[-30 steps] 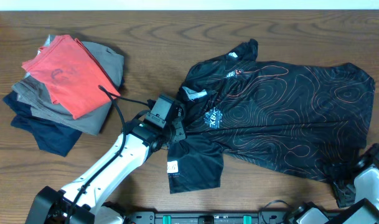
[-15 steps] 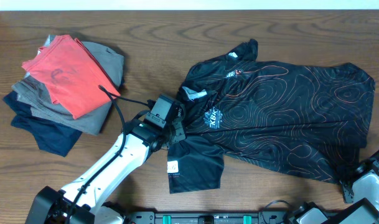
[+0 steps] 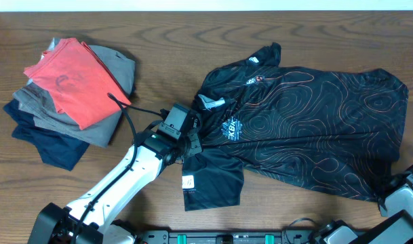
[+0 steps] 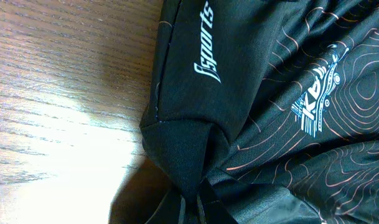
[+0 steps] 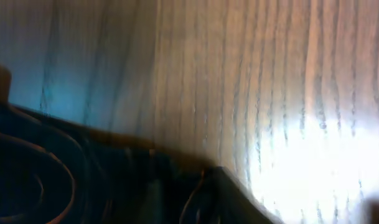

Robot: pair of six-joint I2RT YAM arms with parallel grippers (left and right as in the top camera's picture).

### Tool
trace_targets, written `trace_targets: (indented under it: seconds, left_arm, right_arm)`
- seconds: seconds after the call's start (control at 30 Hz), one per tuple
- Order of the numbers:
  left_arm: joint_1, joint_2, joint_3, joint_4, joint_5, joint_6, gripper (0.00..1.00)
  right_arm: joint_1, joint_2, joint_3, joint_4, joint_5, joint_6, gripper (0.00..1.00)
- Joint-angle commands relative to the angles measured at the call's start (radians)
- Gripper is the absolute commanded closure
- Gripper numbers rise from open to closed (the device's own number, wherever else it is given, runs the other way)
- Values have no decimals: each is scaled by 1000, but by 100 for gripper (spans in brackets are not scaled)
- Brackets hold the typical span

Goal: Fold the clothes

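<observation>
The clothes, a black jersey [image 3: 301, 129] with thin orange contour lines, lies spread across the right half of the table. Its near sleeve is folded toward the front. My left gripper [image 3: 190, 144] is shut on a bunched fold by that sleeve. In the left wrist view the fabric [image 4: 289, 93] pinches into the left gripper [image 4: 195, 208] at the bottom edge. My right gripper [image 3: 388, 195] sits at the jersey's front right hem corner. The right wrist view is blurred, but dark cloth [image 5: 40, 168] runs into the right gripper [image 5: 189, 199], whose jaws stand close together.
A stack of folded garments [image 3: 53, 129] topped by a red shirt [image 3: 74, 78] lies at the back left. The left arm [image 3: 118, 186] crosses the table's front left. Bare wood [image 3: 165, 41] surrounds the jersey.
My right gripper is still closing at the hem corner and has slid a little toward the front right edge. The left gripper and the sleeve have not moved.
</observation>
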Motion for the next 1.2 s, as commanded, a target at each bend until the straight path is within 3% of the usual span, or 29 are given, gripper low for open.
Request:
trace_targets:
  seconds: [0.0,0.2,0.33,0.5,0.73,1.17]
  left_arm:
    - [3,3,1,-3,-2,14,94]
    - [3,-3,2,-3,-2,17,94]
    - [3,-45,27,-3,0,54,94]
    - [4,-159,142,-30,6,143,94]
    - [29,-280,385,-133,-14,206,94]
    - [246,-458,663,-231,-13,205,94]
  right_arm:
    - [-3,69,-39,-19,-68,13,99]
    - [-3,53,15,-64,-282,-107,99]
    - [-2,4,150,-241,-404,-166,99]
    - [-1,-61,447,-556,-534,-284,99]
    - [7,-89,835,-896,-587,-414,99]
    - [19,-89,1269,-1153,-652,-506,99]
